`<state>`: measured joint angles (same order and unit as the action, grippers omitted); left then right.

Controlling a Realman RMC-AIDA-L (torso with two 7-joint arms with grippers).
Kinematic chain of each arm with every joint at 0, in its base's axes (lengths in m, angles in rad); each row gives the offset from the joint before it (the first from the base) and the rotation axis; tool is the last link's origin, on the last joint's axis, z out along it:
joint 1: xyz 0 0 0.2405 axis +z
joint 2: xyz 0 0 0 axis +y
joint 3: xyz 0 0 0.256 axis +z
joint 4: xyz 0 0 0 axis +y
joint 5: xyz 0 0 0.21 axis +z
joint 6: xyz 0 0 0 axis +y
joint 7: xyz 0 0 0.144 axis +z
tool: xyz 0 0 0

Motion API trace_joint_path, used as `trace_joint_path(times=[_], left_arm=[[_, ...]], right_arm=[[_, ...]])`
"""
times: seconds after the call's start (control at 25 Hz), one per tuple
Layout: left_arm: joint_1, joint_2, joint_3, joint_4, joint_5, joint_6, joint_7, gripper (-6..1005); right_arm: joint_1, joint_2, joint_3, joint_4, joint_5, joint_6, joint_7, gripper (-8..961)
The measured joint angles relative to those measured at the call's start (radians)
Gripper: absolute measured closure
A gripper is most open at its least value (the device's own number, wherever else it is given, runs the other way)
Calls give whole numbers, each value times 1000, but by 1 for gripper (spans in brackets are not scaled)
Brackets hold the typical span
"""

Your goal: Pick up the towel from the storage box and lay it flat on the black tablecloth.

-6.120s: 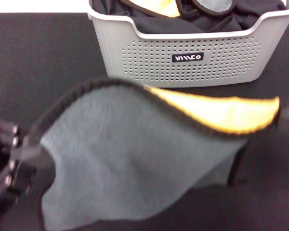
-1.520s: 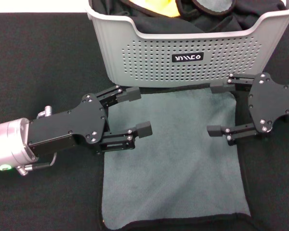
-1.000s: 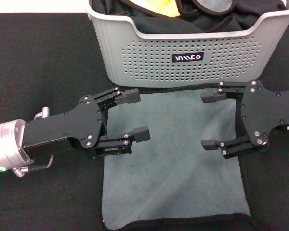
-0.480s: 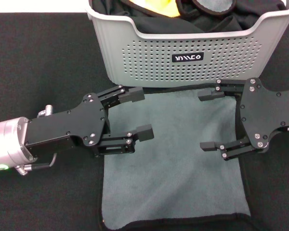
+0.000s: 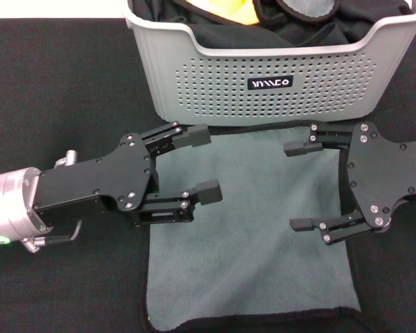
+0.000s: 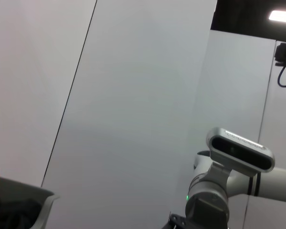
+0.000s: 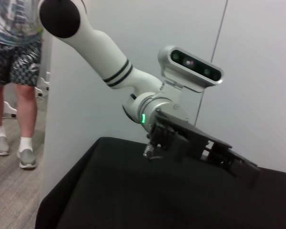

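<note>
The towel (image 5: 253,236) lies flat, grey-teal face up, on the black tablecloth (image 5: 62,90) just in front of the storage box (image 5: 270,76). My left gripper (image 5: 202,161) is open and empty, hovering over the towel's far left corner. My right gripper (image 5: 298,184) is open and empty, over the towel's right edge. More cloths, one showing yellow (image 5: 232,10), fill the box. In the right wrist view the left arm and its gripper (image 7: 205,148) show over the tablecloth (image 7: 133,195).
The box stands at the far middle of the table, its black label (image 5: 270,82) facing me. A person (image 7: 14,71) stands beyond the table's end in the right wrist view. The left wrist view shows wall panels, my right arm and a corner of the box.
The towel, held up in the air six seconds ago, now lies flat. Over the last second both open grippers have shifted slightly; the right one has moved a little nearer me.
</note>
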<state>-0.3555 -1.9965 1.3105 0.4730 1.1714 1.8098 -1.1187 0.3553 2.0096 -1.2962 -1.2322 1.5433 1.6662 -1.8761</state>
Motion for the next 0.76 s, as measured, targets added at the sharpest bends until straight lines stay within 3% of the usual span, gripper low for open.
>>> trace_joint_path(times=[0.76], left_arm=[[-23,9,-29,1,1,10,-6,125]], right_arm=[[8,0,11,20,3,-1,-57,84]])
